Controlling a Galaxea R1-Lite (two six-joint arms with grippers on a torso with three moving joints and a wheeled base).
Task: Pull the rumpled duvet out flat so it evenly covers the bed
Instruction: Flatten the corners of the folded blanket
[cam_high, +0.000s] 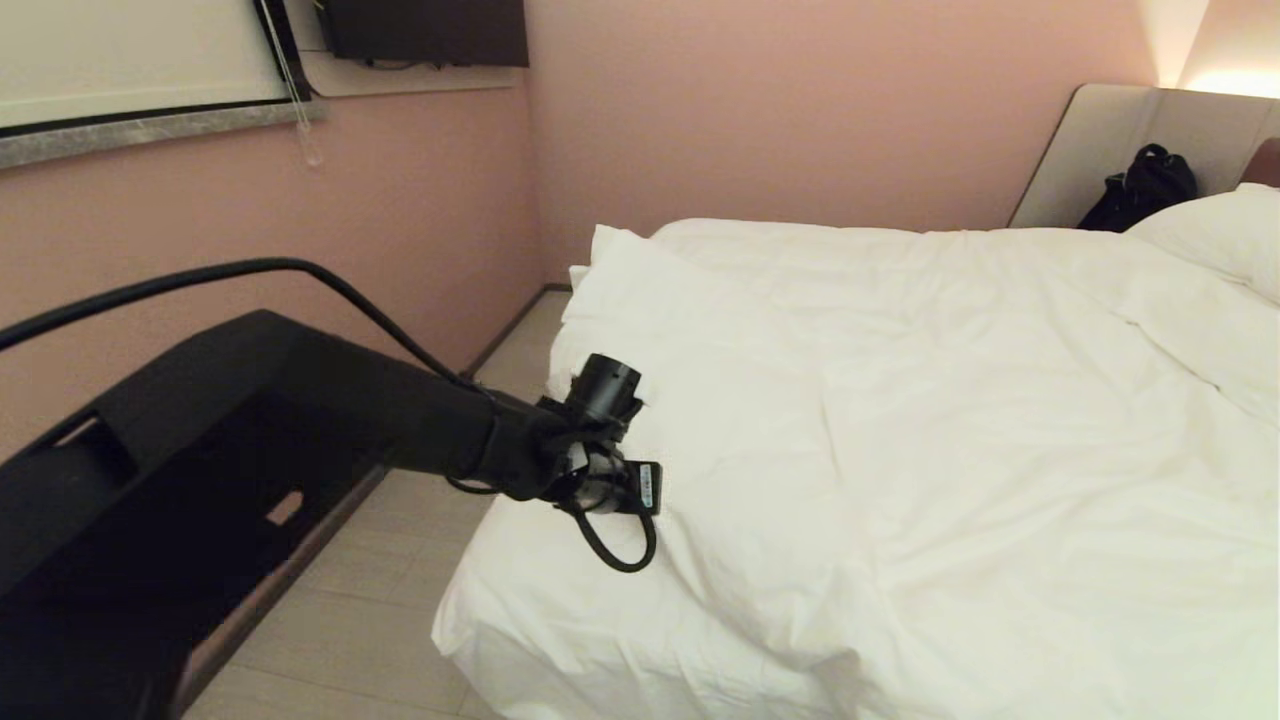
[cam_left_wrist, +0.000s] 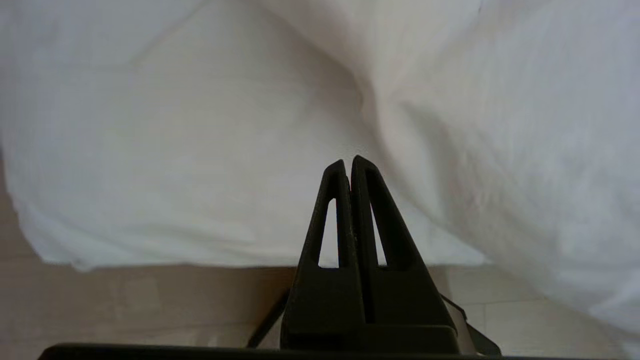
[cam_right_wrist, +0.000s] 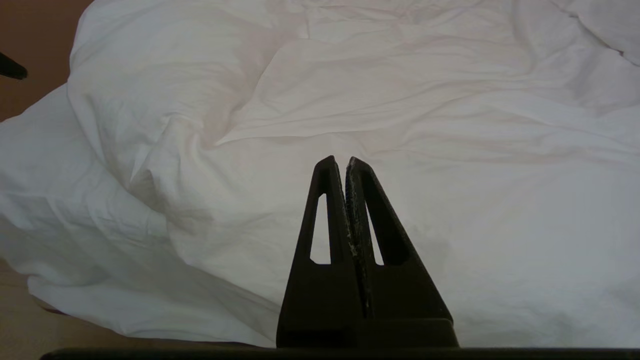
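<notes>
Head view: the duvet (cam_high: 900, 400) lies wrinkled over the bed (cam_high: 1120, 150), its near corner drooping toward the floor (cam_high: 360, 620); the left arm reaches over that edge, its fingers hidden behind the wrist. Left wrist view: the left gripper (cam_left_wrist: 348, 161) hovers above the duvet's hanging edge, jaws pressed together on nothing (no cloth between them); a pull now would likely slip without fabric caught. Right wrist view: the right gripper (cam_right_wrist: 342, 160), jaws likewise together, hangs empty over the creases.
</notes>
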